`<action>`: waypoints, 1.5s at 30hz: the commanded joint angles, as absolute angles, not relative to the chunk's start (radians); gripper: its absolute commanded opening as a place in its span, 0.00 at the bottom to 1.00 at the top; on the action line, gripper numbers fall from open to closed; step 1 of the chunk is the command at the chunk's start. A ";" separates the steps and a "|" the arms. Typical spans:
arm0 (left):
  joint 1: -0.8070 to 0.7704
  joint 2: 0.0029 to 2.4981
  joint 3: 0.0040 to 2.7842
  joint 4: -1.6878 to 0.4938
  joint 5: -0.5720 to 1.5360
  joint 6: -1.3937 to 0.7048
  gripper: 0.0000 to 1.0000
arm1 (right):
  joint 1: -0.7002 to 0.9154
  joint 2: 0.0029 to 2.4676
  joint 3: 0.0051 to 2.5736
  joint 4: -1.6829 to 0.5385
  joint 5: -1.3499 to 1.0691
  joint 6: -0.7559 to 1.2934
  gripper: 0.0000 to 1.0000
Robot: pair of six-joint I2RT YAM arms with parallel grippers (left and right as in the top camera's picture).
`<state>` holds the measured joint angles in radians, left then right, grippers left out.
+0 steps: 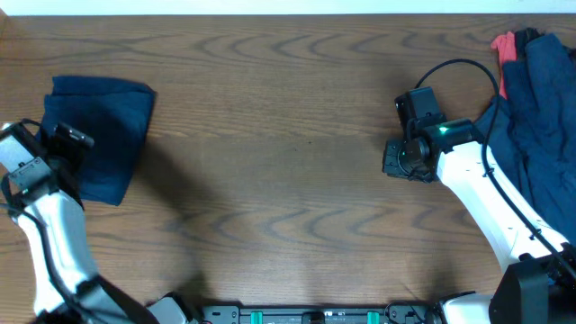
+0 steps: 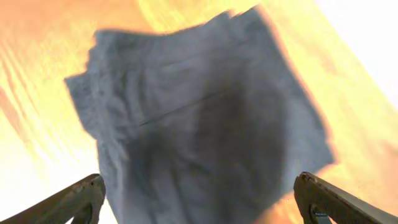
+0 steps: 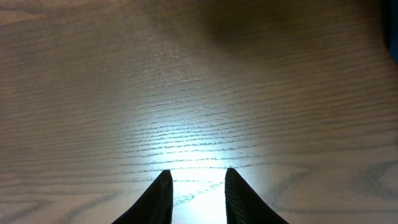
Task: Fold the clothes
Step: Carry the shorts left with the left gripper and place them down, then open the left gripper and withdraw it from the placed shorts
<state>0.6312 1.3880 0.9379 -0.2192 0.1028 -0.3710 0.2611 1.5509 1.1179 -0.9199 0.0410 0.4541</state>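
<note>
Left fingers [image 2: 81, 194] wide apart, empty, above folded cloth [image 2: 205, 112]; right fingers [image 3: 154, 200] narrowly parted, empty.

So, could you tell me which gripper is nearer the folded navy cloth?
Left. The left gripper hangs open right above the folded navy cloth; the right gripper is far across the table, over bare wood.

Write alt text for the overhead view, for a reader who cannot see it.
A folded square of dark navy-blue cloth lies at the left of a brown wooden table, with the left gripper over its edge. At the right sits an unfolded heap of navy garments with a coral-red piece; the right gripper hangs over bare wood.
</note>
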 commanded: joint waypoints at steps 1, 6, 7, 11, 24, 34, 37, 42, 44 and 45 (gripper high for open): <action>0.571 1.364 0.954 -0.233 0.159 -0.383 0.98 | 0.255 1.551 1.131 -0.912 0.052 0.440 0.29; 0.390 1.387 0.954 -0.301 0.224 -0.270 0.98 | 0.256 1.551 1.131 -0.882 0.043 0.440 0.38; 0.334 1.392 0.954 -0.326 0.224 -0.238 0.98 | 0.255 1.551 1.131 -0.867 0.025 0.440 0.41; 0.132 1.399 0.954 -0.411 0.216 -0.210 0.98 | 0.255 1.551 1.131 -0.807 -0.017 0.440 0.47; -0.168 1.359 1.047 -0.884 0.216 -0.042 0.98 | 0.253 1.535 1.131 -0.736 -0.035 0.365 0.81; -0.170 1.027 1.052 -0.916 0.099 -0.084 0.98 | 0.307 1.280 1.129 -0.805 0.182 0.460 0.83; -0.170 0.901 1.030 -0.916 0.090 -0.085 0.98 | 0.357 1.190 1.114 -0.804 0.264 0.502 0.84; -0.170 0.704 0.990 -0.902 0.053 -0.091 0.98 | 0.456 1.026 1.052 -0.800 0.380 0.570 0.86; -0.170 0.636 0.968 -0.888 0.051 -0.091 0.98 | 0.499 0.964 1.021 -0.803 0.411 0.586 0.93; -0.170 0.608 0.959 -0.886 0.051 -0.091 0.98 | 0.518 0.934 1.005 -0.808 0.434 0.601 0.98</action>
<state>-0.1707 0.6659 0.9939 -0.8921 0.0818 -0.0811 0.4713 0.9920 1.0485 -0.7990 0.3218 0.5468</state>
